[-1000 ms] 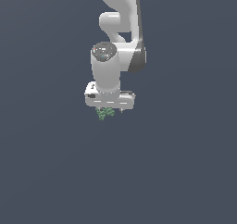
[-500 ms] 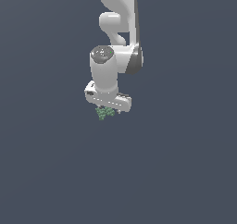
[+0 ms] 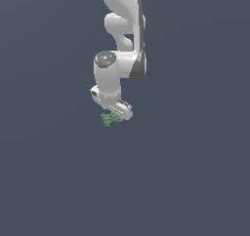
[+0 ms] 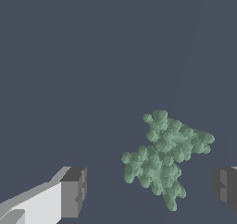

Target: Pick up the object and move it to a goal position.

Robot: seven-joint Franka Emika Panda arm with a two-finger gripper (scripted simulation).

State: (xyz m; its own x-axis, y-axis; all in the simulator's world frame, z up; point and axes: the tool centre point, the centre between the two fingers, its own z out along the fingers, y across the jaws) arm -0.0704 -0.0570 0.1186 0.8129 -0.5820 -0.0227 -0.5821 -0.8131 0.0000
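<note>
Between your claw's [image 4: 149,190] dark pads [image 4: 74,192], spread wide, you see the green lump [image 4: 164,157] untouched; outside, the lump [image 3: 110,118] sits just under the white arm [image 3: 119,59].

Bumpy muted-green object [image 4: 164,156] between the spread fingers [image 4: 73,191]

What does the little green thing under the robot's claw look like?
Find the big white robot arm and follow it down to its claw. Right beneath sits the small muted-green bumpy lump, leafy like a tiny bush, the only green thing on the plain grey floor.
</note>
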